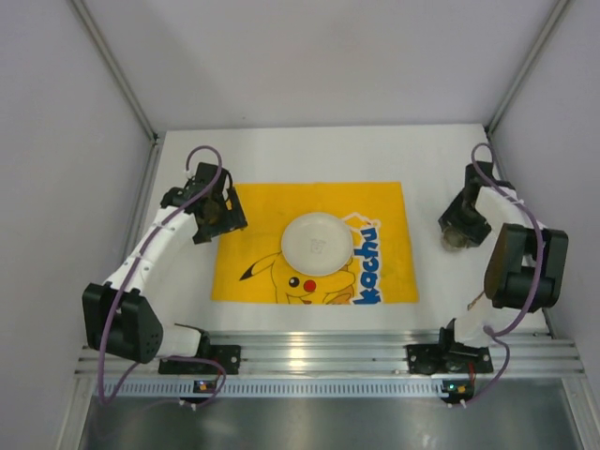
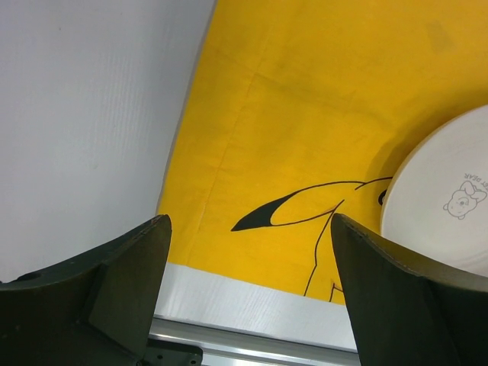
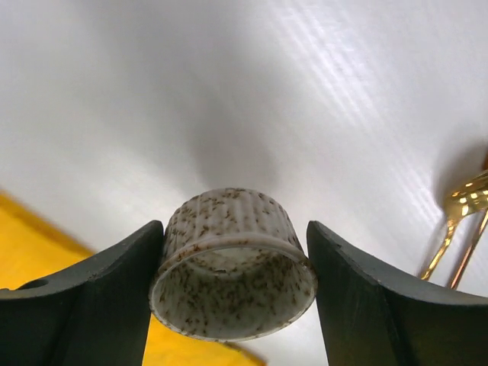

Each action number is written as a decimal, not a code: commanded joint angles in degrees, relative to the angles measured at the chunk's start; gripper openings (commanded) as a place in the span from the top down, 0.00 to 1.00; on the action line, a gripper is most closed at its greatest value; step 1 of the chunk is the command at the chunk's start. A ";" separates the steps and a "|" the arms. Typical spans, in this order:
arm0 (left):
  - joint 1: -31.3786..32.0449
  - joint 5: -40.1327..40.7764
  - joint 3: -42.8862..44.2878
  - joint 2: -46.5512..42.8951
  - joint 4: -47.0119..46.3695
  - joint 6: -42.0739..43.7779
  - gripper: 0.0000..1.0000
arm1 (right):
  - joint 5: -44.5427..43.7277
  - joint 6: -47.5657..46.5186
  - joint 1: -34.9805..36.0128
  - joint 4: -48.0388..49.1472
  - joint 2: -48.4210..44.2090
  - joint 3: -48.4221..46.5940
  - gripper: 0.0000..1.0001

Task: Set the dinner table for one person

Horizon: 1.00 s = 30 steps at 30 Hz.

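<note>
The white dinner table (image 1: 309, 150) carries a yellow Pikachu-print cloth (image 1: 375, 206) with a white plate (image 1: 317, 244) at its middle. My left gripper (image 1: 217, 214) hovers over the cloth's far left corner. In the left wrist view it (image 2: 250, 229) is open and empty, with the cloth (image 2: 305, 99) below and the plate (image 2: 450, 206) at the right. My right gripper (image 3: 232, 252) is shut on a brown-speckled white cup (image 3: 232, 263), held tilted over the table (image 3: 229, 76). In the top view the cup (image 1: 457, 234) is to the right of the cloth.
Gold cutlery (image 3: 465, 221) lies on the table at the right edge of the right wrist view. An aluminium rail (image 1: 319, 352) runs along the near table edge. Grey walls enclose the left, right and far sides.
</note>
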<state>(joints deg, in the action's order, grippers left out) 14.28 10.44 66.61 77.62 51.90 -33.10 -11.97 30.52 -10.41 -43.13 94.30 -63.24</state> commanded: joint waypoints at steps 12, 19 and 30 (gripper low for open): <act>-0.13 3.71 -0.07 -3.71 0.75 -1.53 0.10 | 2.74 6.39 21.04 -6.70 18.01 -32.26 0.98; -0.13 5.56 -1.48 -6.69 1.98 -1.35 0.10 | 3.62 6.04 24.74 -6.88 28.99 -43.27 0.94; -0.13 7.93 -1.04 -7.75 2.33 0.93 0.09 | 1.77 6.92 26.24 -7.84 31.56 -47.06 0.10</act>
<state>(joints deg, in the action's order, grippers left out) 14.28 16.49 65.36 71.13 53.78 -33.52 -8.64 37.28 15.33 -49.91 126.93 -107.04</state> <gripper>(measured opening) 0.907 0.833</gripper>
